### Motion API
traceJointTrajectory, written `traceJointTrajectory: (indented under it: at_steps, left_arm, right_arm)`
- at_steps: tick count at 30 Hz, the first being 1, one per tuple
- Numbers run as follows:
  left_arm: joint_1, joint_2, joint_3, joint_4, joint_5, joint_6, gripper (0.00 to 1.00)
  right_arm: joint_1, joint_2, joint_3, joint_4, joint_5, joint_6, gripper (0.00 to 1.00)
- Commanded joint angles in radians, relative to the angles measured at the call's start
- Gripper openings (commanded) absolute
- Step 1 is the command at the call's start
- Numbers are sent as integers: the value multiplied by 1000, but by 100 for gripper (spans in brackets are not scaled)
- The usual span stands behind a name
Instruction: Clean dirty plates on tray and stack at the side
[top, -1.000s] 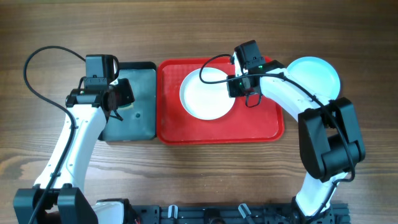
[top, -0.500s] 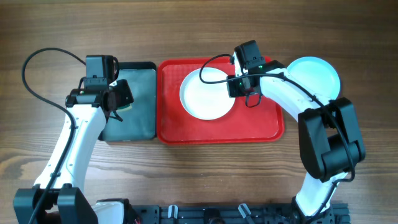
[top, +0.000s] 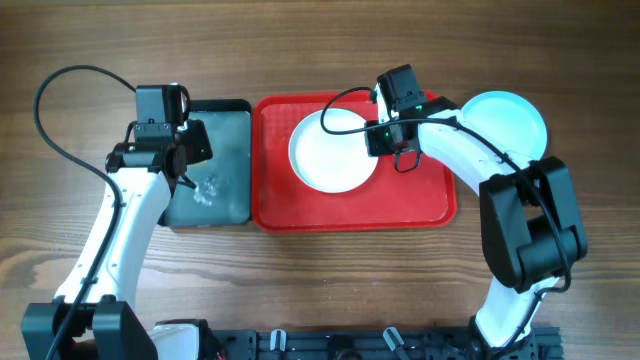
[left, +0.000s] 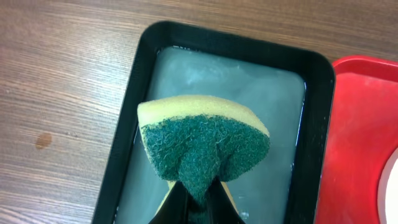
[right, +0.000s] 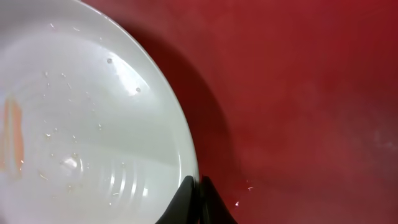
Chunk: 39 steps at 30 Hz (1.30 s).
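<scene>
step: sponge pickup done, next is scrubbing the white plate (top: 333, 152)
left gripper (left: 193, 190): clamped on the green-and-yellow sponge (left: 203, 144), pinching its lower edge, green scouring face toward the camera
sponge position: held above the black tray (left: 318, 130), clear of the soapy water (left: 249, 93) in it
right gripper (right: 194, 186): fingers pinched together on the right rim of the white plate, pinning it
white plate position: inside the red tray (top: 420, 195), upper middle, flat on the tray floor
dirt: orange smear (right: 12, 134) at the left of the plate in the right wrist view, plus small droplets
blue plate (top: 508, 120): on the wooden table (top: 320, 50) just right of the red tray, at the stack spot; cannot tell if it is one plate or two
how to do it well: carry the sponge right, over the tray rim, and set the green face flat on the plate; likely best to aim at the orange smear on the side away from the right gripper
how to do it well 2: right grip should hold the rim while the sponge presses, otherwise the plate probably slides on the wet tray
risk: sponge likely drips across the rim; too much push could tip the plate off the pinch
change vs earlier: left gripper sits slightly higher and further forward, the sponge is out of the water, and foam marks now show on the water surface
no change: right arm, white plate and blue plate are in the same places
</scene>
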Motion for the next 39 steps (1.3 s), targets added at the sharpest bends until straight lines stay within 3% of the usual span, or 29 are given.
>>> traceJointTrajectory:
  at_steps: [1,17,20,23,29,33,39]
  left_arm:
    - [-11,-5,1,38,-21,70,4]
    - [-56,-5,1,90,-42,118,4]
    - [-57,-5,1,82,-40,117,4]
    - [-70,-5,1,76,-27,117,4]
    - [-72,-5,1,75,-26,117,4]
    - [-72,-5,1,78,0,117,4]
    - [-72,-5,1,124,0,128,4]
  right_arm:
    - [-2,-9,6,3,-86,9,4]
    - [1,-8,6,-50,-169,79,4]
    - [1,-6,6,-39,-83,79,17]
    - [11,12,6,-37,-74,81,6]
    - [29,18,6,-27,-73,79,14]
    - [29,37,6,-19,-74,80,4]
    - [29,37,6,-16,-227,135,5]
